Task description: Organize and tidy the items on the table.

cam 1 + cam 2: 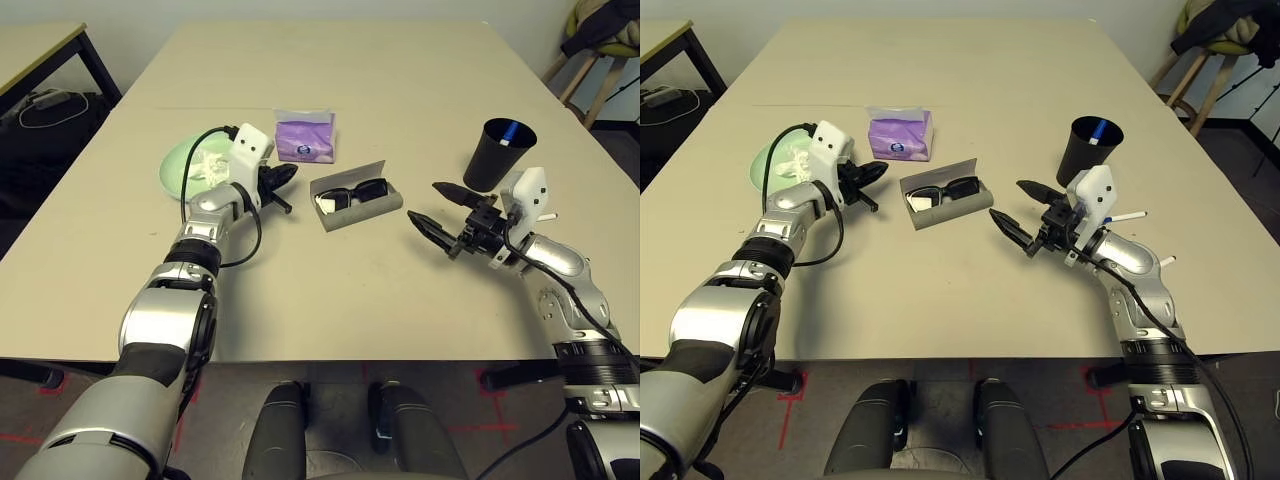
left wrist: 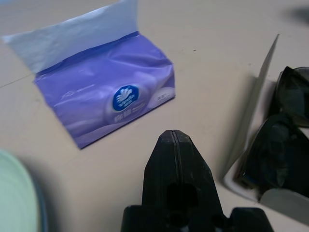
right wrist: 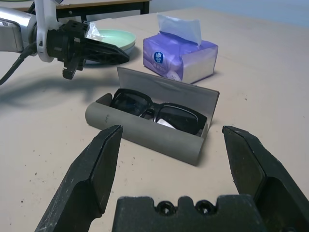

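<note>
A pale green plate (image 1: 180, 170) at the left holds crumpled white tissue (image 1: 211, 164). My left gripper (image 1: 284, 177) is shut and empty, hovering between the plate and the grey glasses case (image 1: 370, 213), its tip pointing near the purple tissue pack (image 2: 111, 96). The case lies open with black sunglasses (image 1: 358, 191) inside. My right gripper (image 1: 428, 203) stands open and empty, just right of the case and facing it (image 3: 145, 129). The black cup (image 1: 496, 155) stands behind the right gripper with the blue-white pen (image 1: 511, 130) in it.
The beige table (image 1: 350, 70) stretches far beyond the items. A smaller black-legged table (image 1: 40, 45) and dark bags stand off to the left. A wooden stool (image 1: 590, 70) with clothing sits at the far right.
</note>
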Tool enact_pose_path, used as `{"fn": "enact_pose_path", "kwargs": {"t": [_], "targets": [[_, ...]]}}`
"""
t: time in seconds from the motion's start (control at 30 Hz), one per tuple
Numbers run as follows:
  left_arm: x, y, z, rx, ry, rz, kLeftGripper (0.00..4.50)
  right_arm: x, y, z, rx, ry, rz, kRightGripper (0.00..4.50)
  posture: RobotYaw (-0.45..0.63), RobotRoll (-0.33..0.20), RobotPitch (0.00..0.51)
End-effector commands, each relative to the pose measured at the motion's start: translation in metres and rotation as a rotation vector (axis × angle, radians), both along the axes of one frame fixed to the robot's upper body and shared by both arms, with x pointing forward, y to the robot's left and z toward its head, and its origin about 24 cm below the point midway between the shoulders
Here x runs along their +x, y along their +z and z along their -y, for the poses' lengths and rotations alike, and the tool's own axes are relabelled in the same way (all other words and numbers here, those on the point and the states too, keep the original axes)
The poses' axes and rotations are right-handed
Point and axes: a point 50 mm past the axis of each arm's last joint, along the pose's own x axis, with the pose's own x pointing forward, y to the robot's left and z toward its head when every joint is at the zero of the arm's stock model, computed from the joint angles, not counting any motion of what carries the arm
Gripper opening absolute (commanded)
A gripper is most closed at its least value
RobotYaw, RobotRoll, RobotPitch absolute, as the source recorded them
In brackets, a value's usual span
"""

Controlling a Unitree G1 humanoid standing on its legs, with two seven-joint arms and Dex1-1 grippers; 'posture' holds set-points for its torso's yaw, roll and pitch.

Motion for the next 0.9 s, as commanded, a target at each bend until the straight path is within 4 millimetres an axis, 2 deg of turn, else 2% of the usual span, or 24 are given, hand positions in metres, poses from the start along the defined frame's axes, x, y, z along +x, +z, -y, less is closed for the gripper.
{"fn": "enact_pose_path", "kwargs": {"t": [0.03, 0.33, 0.57, 0.63, 0.73, 0.9], "targets": [[0.001, -0.001, 0.008, 0.036, -0.035, -0.019, 0.03, -0.003, -0.006, 0.007, 0.007, -0.019, -0.030, 4.50, 0.10, 0.000, 0.106], [-0.009, -0.008, 0.018, 0.044, -0.221, -0.053, 0.03, -0.003, -0.024, 0.016, 0.017, -0.040, -0.068, 4.50, 0.10, 0.000, 0.100], [-0.028, -0.023, 0.020, 0.061, -0.502, -0.168, 0.03, 0.001, -0.031, 0.021, 0.014, -0.045, -0.065, 4.50, 0.10, 0.000, 0.096], [-0.032, -0.023, 0.022, 0.007, -0.559, -0.192, 0.03, 0.001, -0.032, 0.022, 0.012, -0.044, -0.063, 4.50, 0.11, 0.000, 0.095], [-0.036, -0.024, 0.022, -0.035, -0.596, -0.230, 0.03, 0.002, -0.033, 0.023, 0.013, -0.040, -0.058, 4.50, 0.10, 0.000, 0.094], [-0.037, -0.025, 0.018, -0.005, -0.592, -0.249, 0.03, 0.004, -0.031, 0.022, 0.007, -0.032, -0.054, 4.50, 0.11, 0.000, 0.094]]}}
